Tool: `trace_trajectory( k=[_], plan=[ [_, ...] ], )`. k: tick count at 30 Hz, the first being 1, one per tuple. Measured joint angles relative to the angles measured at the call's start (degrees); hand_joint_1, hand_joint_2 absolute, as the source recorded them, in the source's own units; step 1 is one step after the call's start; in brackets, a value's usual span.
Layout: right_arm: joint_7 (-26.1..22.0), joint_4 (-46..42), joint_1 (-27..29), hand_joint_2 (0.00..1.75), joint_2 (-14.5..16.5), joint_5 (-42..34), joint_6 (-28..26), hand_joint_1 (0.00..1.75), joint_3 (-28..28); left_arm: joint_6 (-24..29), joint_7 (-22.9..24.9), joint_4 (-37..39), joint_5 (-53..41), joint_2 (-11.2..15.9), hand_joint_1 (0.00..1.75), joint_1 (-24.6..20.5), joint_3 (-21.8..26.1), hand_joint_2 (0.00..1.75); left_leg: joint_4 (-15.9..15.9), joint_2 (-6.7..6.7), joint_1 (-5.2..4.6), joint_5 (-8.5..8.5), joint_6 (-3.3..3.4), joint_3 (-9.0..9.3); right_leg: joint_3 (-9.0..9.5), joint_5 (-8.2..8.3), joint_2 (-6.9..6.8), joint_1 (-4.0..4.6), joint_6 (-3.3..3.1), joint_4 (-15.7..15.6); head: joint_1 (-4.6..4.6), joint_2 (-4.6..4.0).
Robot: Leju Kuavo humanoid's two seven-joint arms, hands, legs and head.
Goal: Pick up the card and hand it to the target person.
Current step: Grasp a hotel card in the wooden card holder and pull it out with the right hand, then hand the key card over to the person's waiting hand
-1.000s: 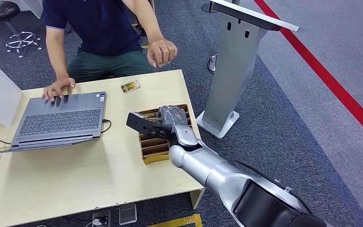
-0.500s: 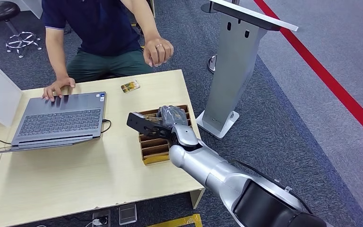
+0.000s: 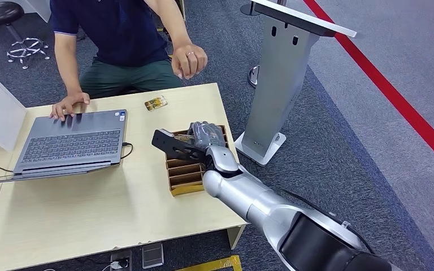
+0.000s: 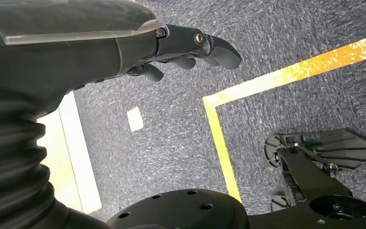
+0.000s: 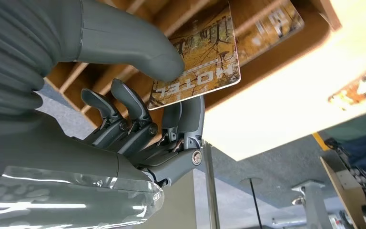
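Note:
My right hand (image 3: 204, 139) hovers over the far end of a wooden slotted box (image 3: 184, 176) at the table's right edge. In the right wrist view the thumb (image 5: 138, 50) and fingers (image 5: 188, 117) pinch a yellow-brown card marked HOTEL (image 5: 205, 52), partly above the box. A second card (image 5: 267, 24) stands in the box behind it. The person (image 3: 118, 34) sits across the table with one fist (image 3: 189, 59) raised over the far edge. My left hand (image 4: 181, 45) hangs above the carpet, fingers apart, holding nothing.
A grey laptop (image 3: 70, 144) lies open on the table's left part, with the person's other hand (image 3: 69, 104) at its far edge. A small card (image 3: 156, 103) lies on the table near the person. A silver stand (image 3: 277, 84) rises right of the table.
My right hand has lifted a little and shifted toward the person with the card. The person's raised fist moved slightly left.

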Motion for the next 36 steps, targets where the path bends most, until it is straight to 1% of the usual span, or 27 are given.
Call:
trace_trajectory(
  k=[5,11,16,29,35,36],
  plan=[
    [0.1,-2.8,-2.4,1.75,-0.8,-0.8,-0.6,1.61,-1.2,0.1,-0.1,0.0,0.0,0.0,0.00,0.0,0.0,1.75,0.0,0.00,0.00,0.00,0.00,0.01,0.00,0.00,0.00,0.00,0.00,0.0,-0.02,0.00],
    [1.3,-8.2,-5.6,1.75,-2.6,-1.3,-0.8,1.61,-3.3,0.5,-0.1,0.0,0.1,0.0,0.00,0.1,0.0,1.75,0.0,0.01,0.00,0.00,0.00,0.01,-0.01,0.00,0.02,0.00,0.00,0.0,0.01,0.00],
    [0.9,-10.8,-7.8,1.75,-3.7,-0.8,-2.7,1.61,-4.7,0.7,-0.3,0.0,0.5,0.0,0.00,0.3,0.0,1.75,0.0,0.01,0.00,0.00,0.00,0.00,-0.01,0.00,0.02,0.00,0.00,0.0,-0.01,0.00],
    [-3.3,-10.6,-8.3,1.75,-4.9,5.5,-13.0,1.61,-5.7,1.3,-0.9,0.0,1.0,-0.3,0.00,0.4,0.0,1.75,0.0,0.00,0.00,0.00,0.00,0.00,0.00,0.00,0.01,0.00,0.00,0.0,0.01,0.00],
    [-4.1,-9.6,-8.3,1.75,-5.0,6.3,-13.7,1.61,-5.7,1.5,-0.9,0.0,1.2,-0.3,0.00,0.4,0.0,1.75,0.0,0.00,0.00,0.00,0.00,-0.01,-0.01,0.00,0.01,0.00,0.00,0.0,-0.02,0.00],
    [-4.2,-9.4,-8.3,1.75,-5.0,6.3,-13.7,1.20,-5.7,1.5,-0.9,0.0,1.3,-0.4,0.00,0.4,0.0,1.75,0.0,0.00,0.00,0.00,0.00,-0.01,-0.01,0.00,0.01,0.00,0.00,0.0,-0.03,0.00]
  ],
)
